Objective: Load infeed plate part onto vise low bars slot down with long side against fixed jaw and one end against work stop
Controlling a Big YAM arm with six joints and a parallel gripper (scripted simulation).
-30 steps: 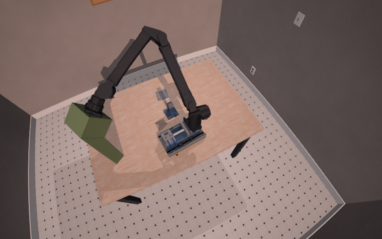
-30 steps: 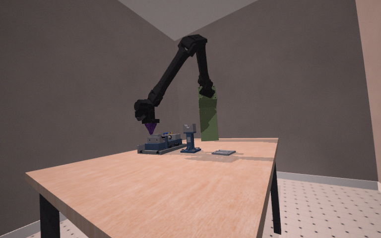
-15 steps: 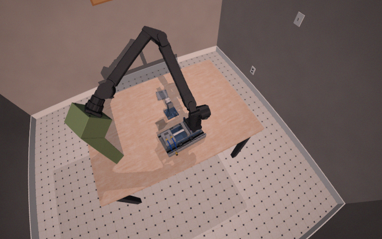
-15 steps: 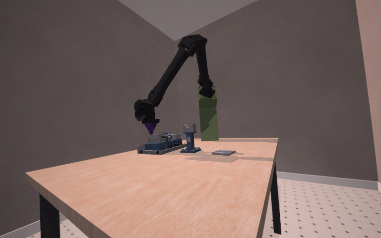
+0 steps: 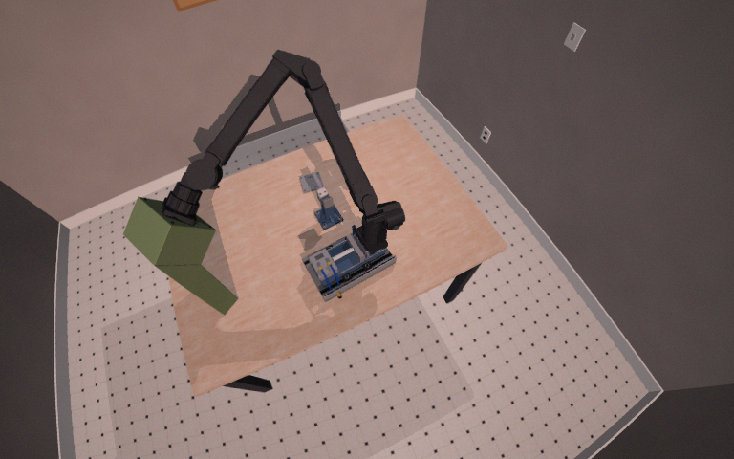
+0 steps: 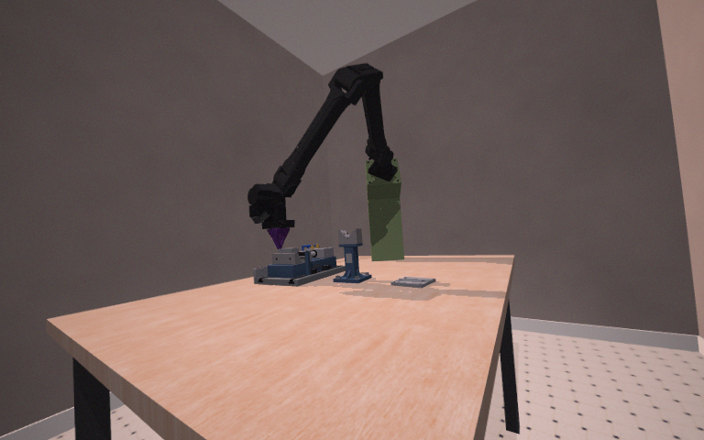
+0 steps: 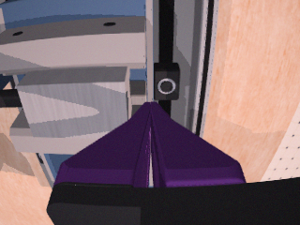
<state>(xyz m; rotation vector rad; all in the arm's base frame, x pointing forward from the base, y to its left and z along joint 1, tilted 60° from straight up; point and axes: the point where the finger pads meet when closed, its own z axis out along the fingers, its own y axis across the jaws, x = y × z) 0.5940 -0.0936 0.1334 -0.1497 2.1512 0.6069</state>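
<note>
Block (image 7: 70, 105) lies in vise (image 5: 359, 276) (image 6: 288, 270) (image 7: 70, 53), close alongside holed jaw, one end at work stop (image 7: 8, 98); contact and slot direction cannot be told. Tool (image 5: 377, 244) (image 6: 279, 247) (image 7: 150, 112) closed on nothing, above vise, near block's other end. V-block (image 5: 323, 193) (image 6: 349, 236) stands beside vise on counter (image 5: 433, 216) (image 6: 311, 352), infeed plate (image 5: 310, 183) (image 6: 413, 281) farther from vise.

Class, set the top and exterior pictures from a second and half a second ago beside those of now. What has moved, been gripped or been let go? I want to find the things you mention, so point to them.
Nothing has visibly changed. The gripper (image 6: 279, 247) (image 7: 150, 112) stays shut with nothing between its fingers, over the vise (image 5: 359, 273) (image 6: 286, 269). The V-block (image 6: 350, 237) and the infeed plate (image 5: 311, 183) (image 6: 413, 281) stand as they were.
</note>
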